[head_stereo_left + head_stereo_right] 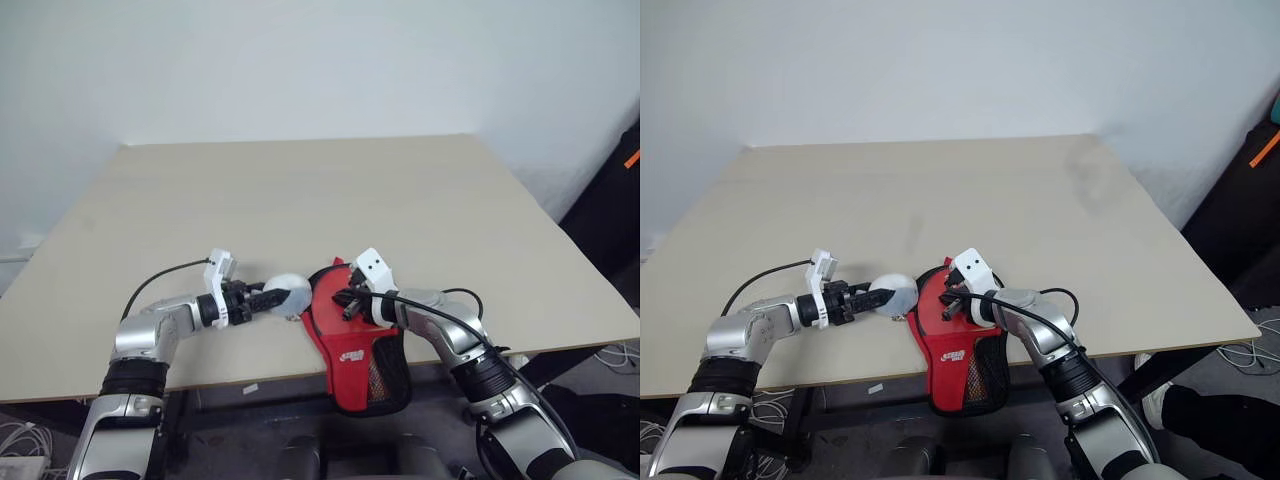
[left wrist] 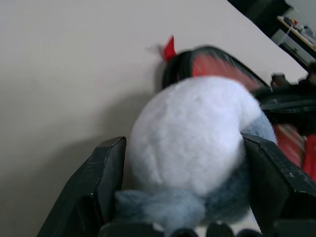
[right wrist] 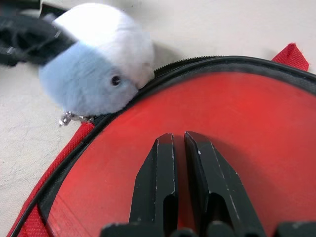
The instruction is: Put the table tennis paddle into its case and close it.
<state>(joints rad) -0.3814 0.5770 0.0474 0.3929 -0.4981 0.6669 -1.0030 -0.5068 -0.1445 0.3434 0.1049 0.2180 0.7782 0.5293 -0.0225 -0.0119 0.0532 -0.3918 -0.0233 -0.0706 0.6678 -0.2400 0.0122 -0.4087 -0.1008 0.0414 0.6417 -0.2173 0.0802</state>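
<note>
Nearly shut with a narrow gap, the right gripper [image 3: 178, 143] fingers lie over the smooth red front of the paddle [image 3: 237, 123] case [image 1: 360, 362]. That case lies at the table's [image 1: 300, 200] near edge, its narrow end hanging over the edge. Just beside the case's rim, the left gripper [image 2: 185, 148] is part open around a fluffy white-and-blue plush toy [image 2: 192, 143], which touches the zip.

Silver arms with black joint bands, white wrist camera mounts, black cables and black jaws.
</note>
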